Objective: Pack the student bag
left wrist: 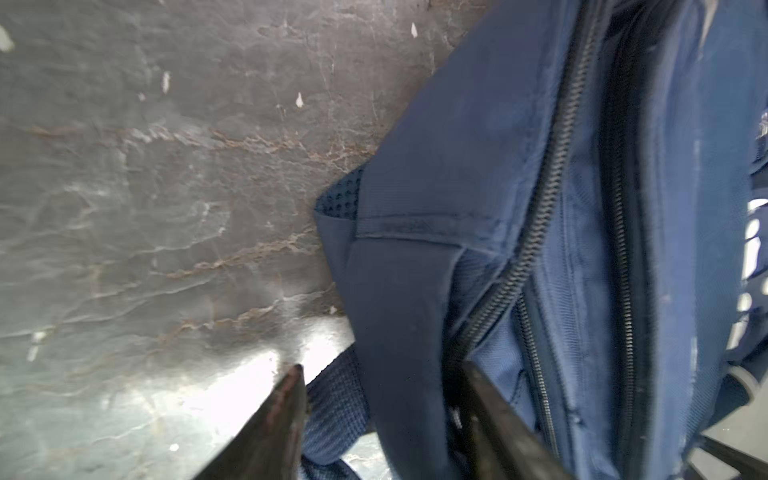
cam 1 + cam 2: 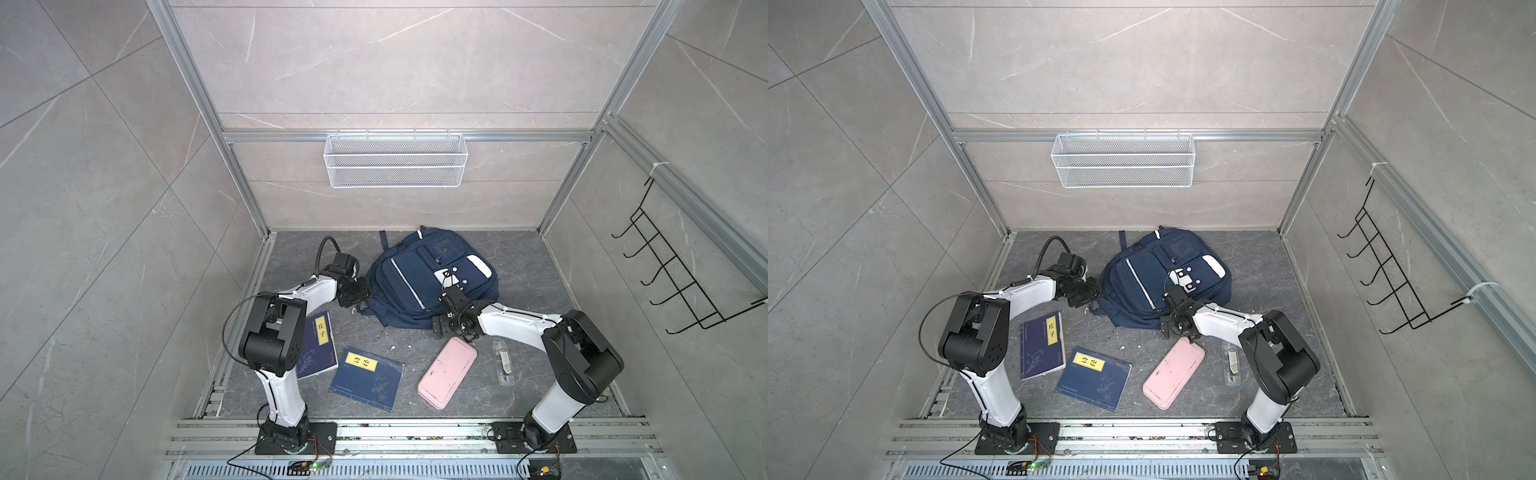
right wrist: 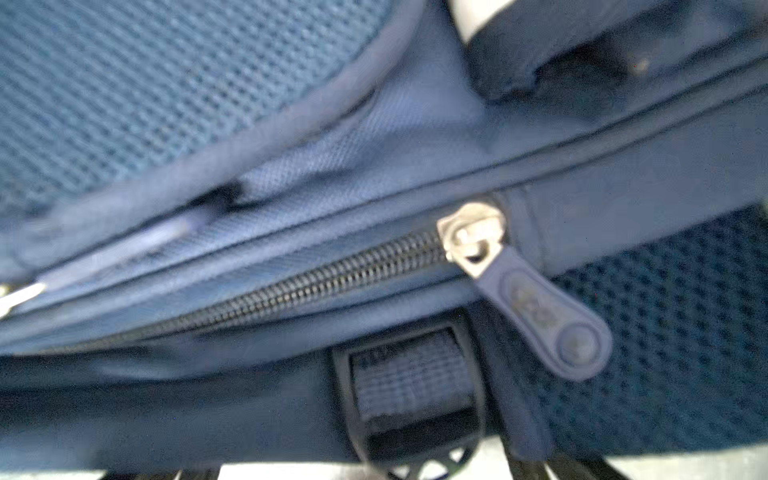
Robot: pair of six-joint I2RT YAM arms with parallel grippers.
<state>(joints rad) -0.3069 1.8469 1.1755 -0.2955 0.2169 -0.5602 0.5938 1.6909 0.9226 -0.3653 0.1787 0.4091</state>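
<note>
1 student bag [image 2: 415,274] laid flat mid-frame | 2 navy books counted lower left: left book [image 2: 318,353], right book [image 2: 368,376] | 1 pink case [image 2: 448,372], 1 clear case [image 2: 504,361] lower right | left gripper [image 2: 362,296] parted astride bag edge, hold undetermined | right gripper [image 2: 440,327] at bag's lower edge, state undetermined

Grey tile walls [image 2: 374,62], wire basket [image 2: 395,160], dark floor [image 2: 519,270].

Both arms reach forward, left gripper [image 1: 382,386] parted.

We find bare floor [image 2: 528,270] right of the student bag [image 2: 399,274]; a navy book [image 2: 368,378] and pink case [image 2: 448,372] clutter the front.
</note>
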